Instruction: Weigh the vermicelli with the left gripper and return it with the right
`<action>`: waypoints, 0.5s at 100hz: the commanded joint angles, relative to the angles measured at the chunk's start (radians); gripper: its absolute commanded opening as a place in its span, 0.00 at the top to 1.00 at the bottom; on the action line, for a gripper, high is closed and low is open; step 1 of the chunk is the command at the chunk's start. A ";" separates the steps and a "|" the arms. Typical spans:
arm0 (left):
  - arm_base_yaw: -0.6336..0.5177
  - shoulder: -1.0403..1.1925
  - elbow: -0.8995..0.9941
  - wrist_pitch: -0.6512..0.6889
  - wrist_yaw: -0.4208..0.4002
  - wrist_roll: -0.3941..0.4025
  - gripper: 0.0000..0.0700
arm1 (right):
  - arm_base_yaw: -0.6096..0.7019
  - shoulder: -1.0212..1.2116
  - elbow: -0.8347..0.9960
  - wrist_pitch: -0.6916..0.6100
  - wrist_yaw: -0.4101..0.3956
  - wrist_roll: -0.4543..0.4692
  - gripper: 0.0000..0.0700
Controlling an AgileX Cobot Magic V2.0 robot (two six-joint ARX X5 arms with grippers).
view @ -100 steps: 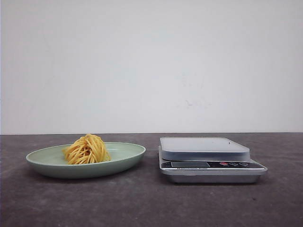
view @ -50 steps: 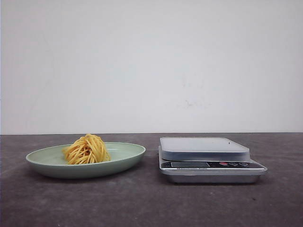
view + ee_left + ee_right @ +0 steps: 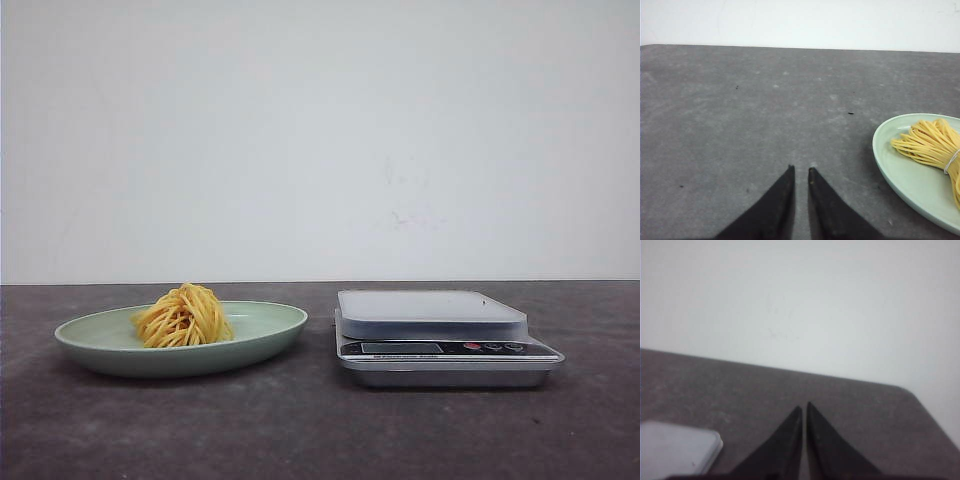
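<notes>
**Nothing moved on the table since a second ago**

Nothing in the front view differs from the two earlier frames: plate, noodles and scale sit exactly where they were, and neither arm shows in that view.

The vermicelli [image 3: 184, 316] is a tight yellow-orange bundle, heaped into a small mound in the middle of a shallow pale green plate [image 3: 270, 328]. In the left wrist view a thin pale band wraps the strands near one end. The plate sits on the left of the dark grey table [image 3: 300, 420]; the silver kitchen scale [image 3: 440, 345] stands to its right, apart from it, with a bare flat platform and a dark button strip along its near edge.

The left gripper [image 3: 801, 172] hangs over bare table just left of the plate, its tapered fingers drawn nearly together with only a thin slit between the tips, holding nothing. The right gripper [image 3: 804, 409] has its fingers likewise almost touching and empty, with the scale's corner to its left and the table's rounded far right corner beyond it.

Open table lies along the near edge in front of both plate and scale, and a gap separates the two.
</notes>
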 commanded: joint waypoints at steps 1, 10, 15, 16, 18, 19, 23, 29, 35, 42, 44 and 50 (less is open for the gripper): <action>0.000 0.000 -0.018 -0.005 0.003 0.014 0.98 | 0.001 0.001 -0.066 0.058 0.001 -0.007 0.99; 0.000 0.000 -0.018 -0.005 0.003 0.014 0.98 | 0.001 0.001 -0.139 0.097 0.000 0.006 0.99; 0.000 0.000 -0.018 -0.005 0.003 0.014 0.98 | 0.001 0.001 -0.167 0.102 0.000 0.011 0.99; 0.000 0.000 -0.018 -0.005 0.003 0.014 0.98 | 0.001 0.001 -0.170 0.102 0.000 0.011 0.99; 0.000 0.000 -0.018 -0.005 0.003 0.014 0.98 | 0.001 0.001 -0.177 0.100 0.000 0.011 0.99; 0.000 0.000 -0.018 -0.005 0.003 0.014 0.98 | 0.001 0.001 -0.180 0.100 0.000 0.011 0.99; 0.000 0.000 -0.018 -0.005 0.003 0.014 0.98 | 0.000 0.001 -0.192 0.100 0.000 0.011 0.99; 0.000 0.000 -0.018 -0.005 0.003 0.014 0.98 | 0.000 0.001 -0.204 0.100 0.000 0.011 0.99; 0.000 0.000 -0.018 -0.005 0.003 0.014 0.98 | 0.000 0.001 -0.216 0.100 0.002 0.011 0.99; 0.000 0.000 -0.018 -0.005 0.003 0.014 0.98 | 0.000 0.001 -0.221 0.085 0.005 0.012 0.99; 0.000 0.000 -0.018 -0.005 0.003 0.014 0.98 | 0.000 0.001 -0.221 0.082 0.007 0.012 0.99; 0.000 0.000 -0.018 -0.005 0.003 0.014 0.98 | 0.000 0.001 -0.221 0.075 0.009 0.012 0.99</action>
